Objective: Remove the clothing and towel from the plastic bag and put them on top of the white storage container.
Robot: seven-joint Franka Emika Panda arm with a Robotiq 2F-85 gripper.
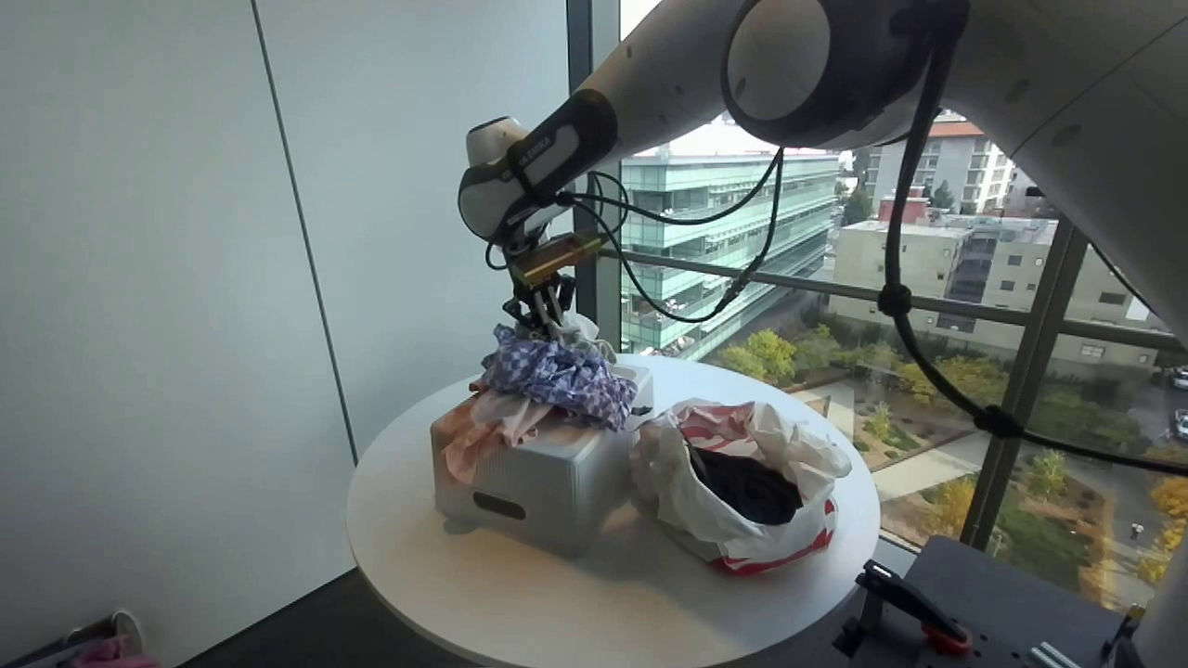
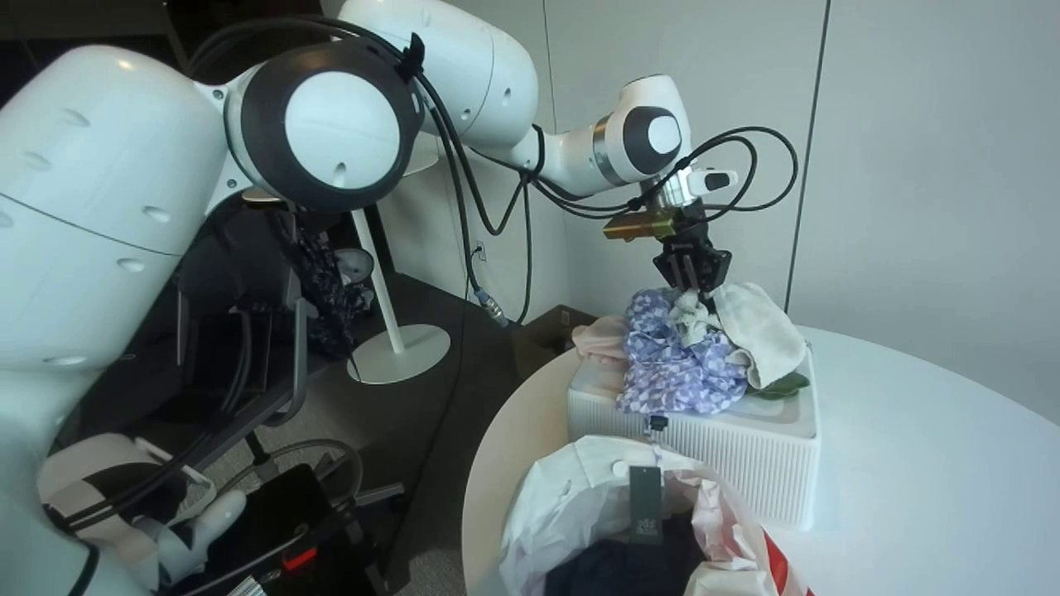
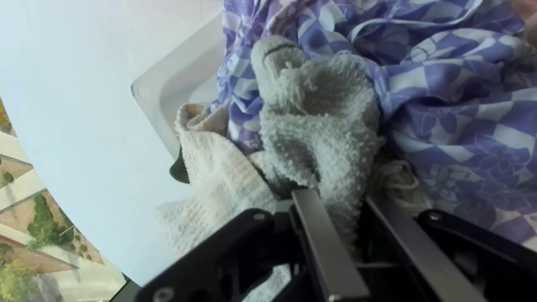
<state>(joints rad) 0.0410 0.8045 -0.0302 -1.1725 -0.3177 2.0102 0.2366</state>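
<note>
Because the white storage container (image 1: 548, 482) offers a flat top, the purple checked garment (image 1: 575, 376) and pale towel (image 3: 335, 126) lie on it, left of the plastic bag (image 1: 682, 501) in an exterior view. The gripper (image 3: 337, 197) hangs at the towel, a fold between parted fingers (image 3: 322, 235); I cannot tell whether they pinch it. Some dark clothing (image 1: 752, 487) lies in the bag, whose wide mouth should ease access

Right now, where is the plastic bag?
In an exterior view, the plastic bag sits on the round table, just right of the white storage container, with dark cloth inside.
</note>
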